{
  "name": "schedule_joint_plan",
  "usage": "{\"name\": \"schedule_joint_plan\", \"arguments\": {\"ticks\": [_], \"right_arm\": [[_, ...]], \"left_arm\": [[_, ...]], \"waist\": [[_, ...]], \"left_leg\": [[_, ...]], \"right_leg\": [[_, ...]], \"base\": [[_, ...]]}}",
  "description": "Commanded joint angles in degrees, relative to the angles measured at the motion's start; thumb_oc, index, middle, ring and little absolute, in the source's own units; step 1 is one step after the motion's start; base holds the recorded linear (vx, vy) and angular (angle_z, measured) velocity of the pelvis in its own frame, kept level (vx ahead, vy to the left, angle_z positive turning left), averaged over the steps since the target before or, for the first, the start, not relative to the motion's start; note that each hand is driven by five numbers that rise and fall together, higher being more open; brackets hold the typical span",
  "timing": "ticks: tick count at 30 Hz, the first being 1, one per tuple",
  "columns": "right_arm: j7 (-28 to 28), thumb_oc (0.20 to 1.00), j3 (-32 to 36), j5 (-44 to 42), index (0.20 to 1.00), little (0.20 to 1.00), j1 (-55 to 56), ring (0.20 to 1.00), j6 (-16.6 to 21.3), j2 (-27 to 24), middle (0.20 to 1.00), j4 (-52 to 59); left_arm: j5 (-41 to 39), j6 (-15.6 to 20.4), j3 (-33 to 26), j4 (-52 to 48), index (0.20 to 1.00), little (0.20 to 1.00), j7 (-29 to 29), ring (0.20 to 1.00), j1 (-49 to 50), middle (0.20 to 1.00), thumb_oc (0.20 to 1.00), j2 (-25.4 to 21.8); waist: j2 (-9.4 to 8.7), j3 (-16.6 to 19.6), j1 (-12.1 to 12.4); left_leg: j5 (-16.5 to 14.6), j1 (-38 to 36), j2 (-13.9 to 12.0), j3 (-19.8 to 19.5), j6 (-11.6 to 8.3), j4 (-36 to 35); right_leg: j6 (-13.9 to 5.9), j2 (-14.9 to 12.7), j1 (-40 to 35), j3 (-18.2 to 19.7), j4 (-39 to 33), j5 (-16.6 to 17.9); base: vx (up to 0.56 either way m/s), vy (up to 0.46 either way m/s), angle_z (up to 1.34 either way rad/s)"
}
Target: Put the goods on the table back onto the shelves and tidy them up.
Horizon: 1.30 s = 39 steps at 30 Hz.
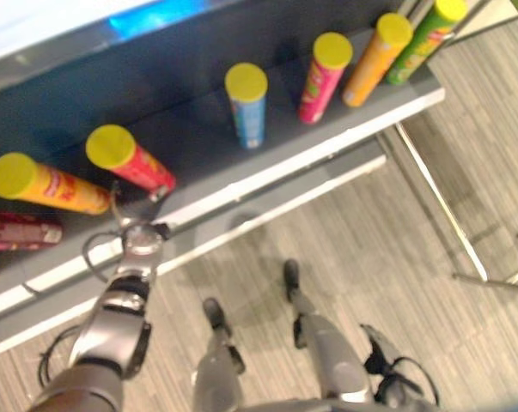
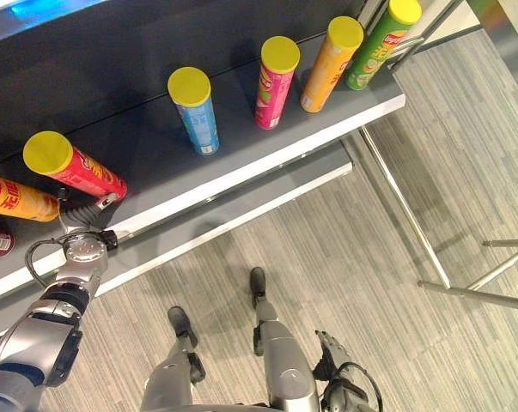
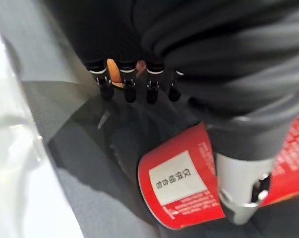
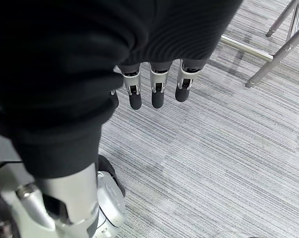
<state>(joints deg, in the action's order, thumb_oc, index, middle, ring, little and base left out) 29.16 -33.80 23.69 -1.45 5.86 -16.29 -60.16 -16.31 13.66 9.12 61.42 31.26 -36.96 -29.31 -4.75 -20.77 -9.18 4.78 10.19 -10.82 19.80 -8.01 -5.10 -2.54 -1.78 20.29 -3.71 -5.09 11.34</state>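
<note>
Grey shelf (image 2: 241,163) w/ upright cans, striped carpet (image 2: 396,326) below; both hands' fingers loose

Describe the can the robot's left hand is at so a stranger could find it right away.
On the grey shelf stands a row of yellow-lidded cans. Near its left end, the red can stands by the left hand. The orange can stands left of it and the blue can stands to its right.

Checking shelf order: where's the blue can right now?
The blue can stands on the grey shelf, mid-row, between the red can on its left and the pink can.
</note>
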Motion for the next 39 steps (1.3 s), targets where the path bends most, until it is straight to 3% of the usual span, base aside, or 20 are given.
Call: {"name": "schedule_joint_plan", "arguments": {"ticks": [1, 39], "right_arm": [[0.50, 1.000, -3.74, 0.29, 1.000, 1.000, -2.54, 1.000, 1.19, -1.05, 1.000, 3.09], [0.45, 1.000, -4.25, 0.82, 1.000, 1.000, -3.04, 1.000, 1.45, -1.77, 1.000, 4.27]], "left_arm": [[3.11, 1.65, 4.35, 0.77, 1.000, 1.000, -3.36, 1.000, -5.80, 1.000, 1.000, 4.04], [10.80, 0.71, 11.22, -2.32, 1.000, 1.000, -4.62, 1.000, -7.27, 1.000, 1.000, 7.37]], "waist": [[0.09, -1.22, -3.13], [1.11, -1.58, -3.46]], "left_leg": [[-1.63, -1.23, -0.09, -1.18, -1.85, 0.10], [-1.52, -0.53, -0.07, -1.30, -1.71, 0.10]], "right_leg": [[-5.32, -1.56, -1.92, 0.35, 1.03, -2.72], [-5.32, -1.65, -1.54, 0.30, 1.02, -2.81]], "base": [[0.00, 0.000, 0.00], [0.00, 0.000, 0.00]]}}
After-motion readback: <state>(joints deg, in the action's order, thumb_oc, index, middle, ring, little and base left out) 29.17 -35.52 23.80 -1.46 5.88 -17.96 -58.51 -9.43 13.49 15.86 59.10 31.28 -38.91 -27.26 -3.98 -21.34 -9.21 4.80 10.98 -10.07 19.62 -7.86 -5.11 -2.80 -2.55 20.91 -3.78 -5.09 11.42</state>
